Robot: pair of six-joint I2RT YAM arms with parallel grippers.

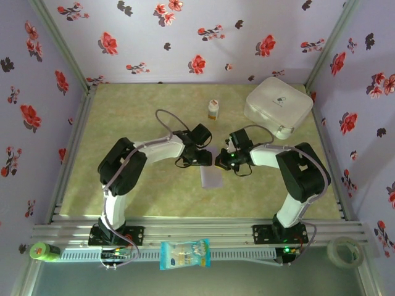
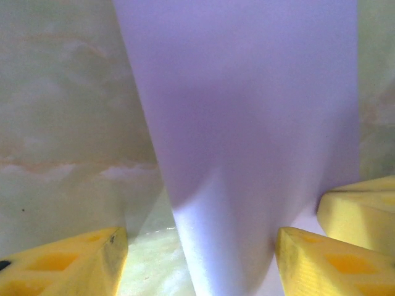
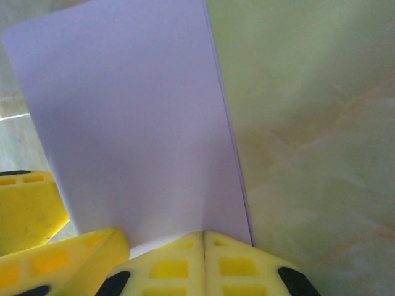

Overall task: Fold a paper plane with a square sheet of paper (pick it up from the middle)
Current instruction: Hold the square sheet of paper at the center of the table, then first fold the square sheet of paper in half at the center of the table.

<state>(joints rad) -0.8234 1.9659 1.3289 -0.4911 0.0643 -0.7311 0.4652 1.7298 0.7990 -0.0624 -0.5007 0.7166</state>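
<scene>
Folded paper (image 3: 136, 123), seemingly in right gripper (image 3: 203, 237); left gripper (image 2: 200, 242) agape.

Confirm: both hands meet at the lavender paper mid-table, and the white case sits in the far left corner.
Wrong corner: the white case sits in the far right corner, as the top external view shows. The left hand and right hand do meet at the lavender paper mid-table.

Lavender paper (image 2: 247, 123) stands between spread yellow fingers (image 2: 62, 265) of left tool (image 2: 200, 262); marbled table (image 2: 62, 123) behind.
</scene>
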